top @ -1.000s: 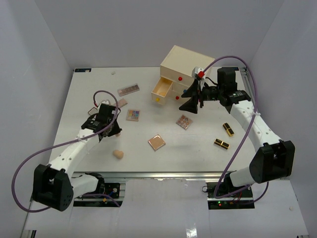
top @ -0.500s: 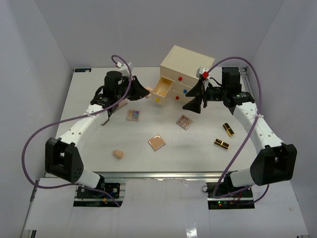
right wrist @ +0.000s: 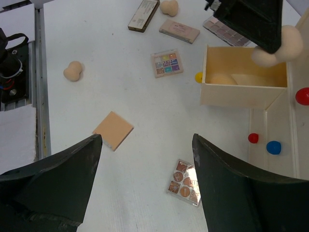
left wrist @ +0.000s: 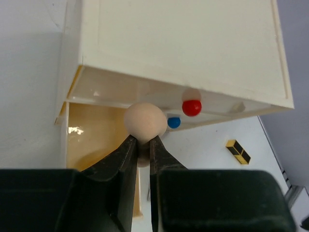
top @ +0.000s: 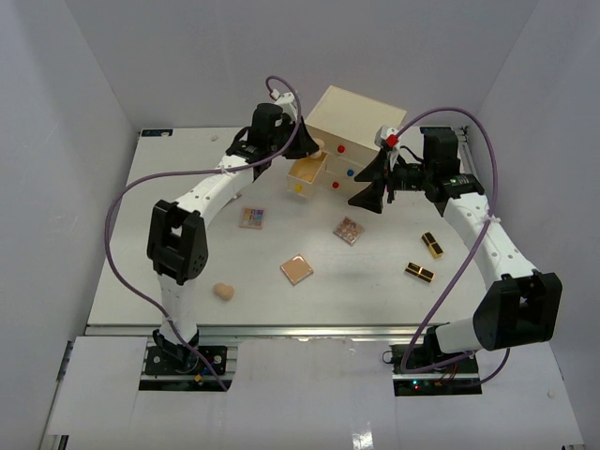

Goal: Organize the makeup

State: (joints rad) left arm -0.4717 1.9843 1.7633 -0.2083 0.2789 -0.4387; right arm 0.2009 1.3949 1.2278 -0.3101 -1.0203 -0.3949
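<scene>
My left gripper (left wrist: 142, 140) is shut on a tan egg-shaped sponge (left wrist: 145, 121) and holds it just above the open yellow-knobbed drawer (top: 307, 173) of the cream chest (top: 352, 122). In the right wrist view that sponge (right wrist: 277, 48) hangs over the drawer (right wrist: 244, 79), where another sponge (right wrist: 222, 79) lies inside. My right gripper (right wrist: 147, 137) stands open and holds nothing above the table in front of the chest, over a copper palette (right wrist: 184, 182). A peach compact (top: 296, 269), a colourful palette (top: 251, 217) and a loose sponge (top: 223, 292) lie on the table.
Two black-and-gold lipstick tubes (top: 432, 245) (top: 420, 273) lie at the right. More palettes (right wrist: 179, 31) and a sponge (right wrist: 169, 7) lie at the far left of the table. The chest's other drawers with red and blue knobs (left wrist: 191, 107) are shut.
My left arm has swung from the near left of the table up to the chest, carrying the sponge over the open drawer. The right gripper has barely moved.
</scene>
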